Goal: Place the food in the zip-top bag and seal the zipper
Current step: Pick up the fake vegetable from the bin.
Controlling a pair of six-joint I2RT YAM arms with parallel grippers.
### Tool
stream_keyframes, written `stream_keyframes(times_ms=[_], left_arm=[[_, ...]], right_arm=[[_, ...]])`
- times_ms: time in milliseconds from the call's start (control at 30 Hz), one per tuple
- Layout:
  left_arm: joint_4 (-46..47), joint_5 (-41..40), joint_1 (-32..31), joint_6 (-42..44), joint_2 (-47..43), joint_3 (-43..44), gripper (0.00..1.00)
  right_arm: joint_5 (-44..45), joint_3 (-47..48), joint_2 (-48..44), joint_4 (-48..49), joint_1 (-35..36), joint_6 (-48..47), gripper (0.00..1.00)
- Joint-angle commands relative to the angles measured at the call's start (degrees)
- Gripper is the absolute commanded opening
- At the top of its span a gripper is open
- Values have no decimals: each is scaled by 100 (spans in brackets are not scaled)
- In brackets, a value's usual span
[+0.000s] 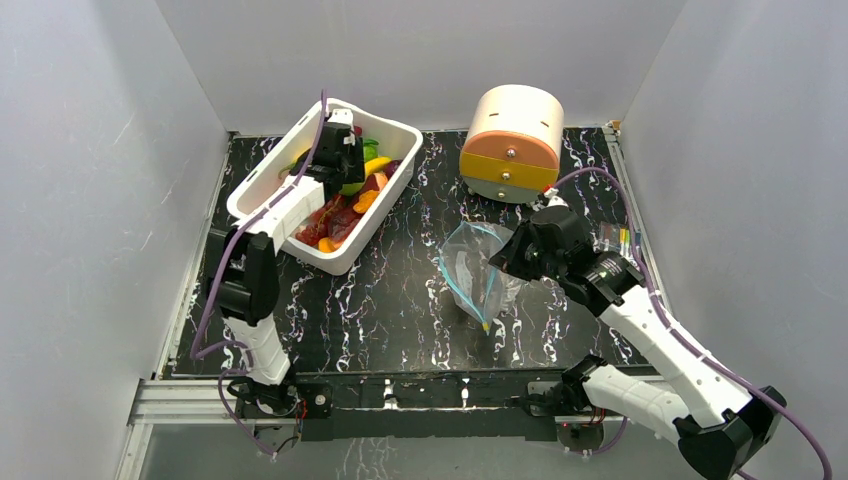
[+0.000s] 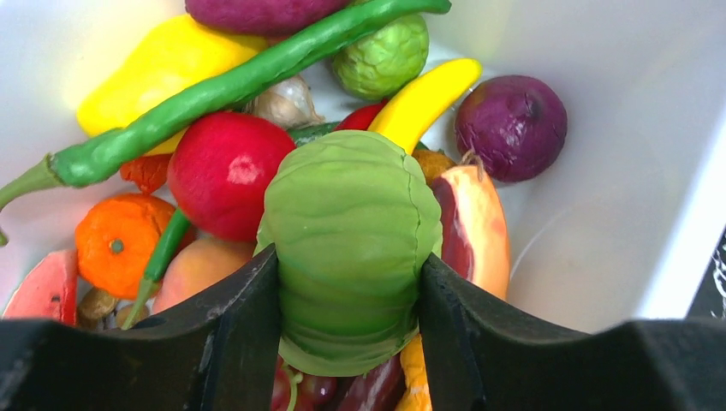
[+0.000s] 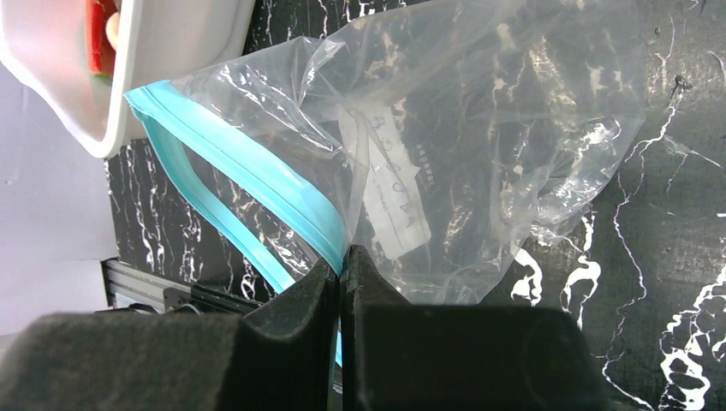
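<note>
Green, likely light but slick, the toy cabbage in the white bin at ten o'clock is clamped across its broad middle, the soundest hold, by the left gripper, while the right gripper pinches the zipper of the zip-top bag at three o'clock.

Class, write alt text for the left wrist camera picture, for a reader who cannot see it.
The black jaws of the left gripper clasp a green cabbage from both sides inside a white bin. Other toy foods crowd around it: a long green pepper, an orange and a purple onion.
</note>
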Motion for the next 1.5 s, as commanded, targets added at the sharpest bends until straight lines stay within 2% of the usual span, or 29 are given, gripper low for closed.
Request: stream_keyframes(times_ms=[0,133,267,533,667,900,1033,1267,1367,1467], left_arm=[[-273,207,17,-32,-855,-183,40],[-731,774,15,221,-1105,-95,43],[-1272,976,5,192,-1335,76,41],[-1608,1801,9,-72,-2142,-178,36],[-1937,2544,-7,-507,-2468,-26,34],[-1676,3797,-1,-1030,-2703,-125,30],[-1875,4609,-14,-1178,-2629,12,31],[-1672,5576,-92,-1386,-2732,-337,33],[-1380,5795,-190,-1683,-3040,-619,33],[-700,6032,-343,-2232,-3285,-1059,32]], right_arm=[[30,148,-297,39,16,219,0],[-30,96,-429,52,14,196,0],[34,146,-521,-122,12,361,0],[0,199,-540,-184,12,479,0],[-112,168,-483,3,8,446,0],[133,258,-283,249,15,459,0],[209,276,-97,336,15,497,0],[331,218,71,537,8,476,0],[252,268,201,566,13,493,0],[139,245,278,686,11,503,0]])
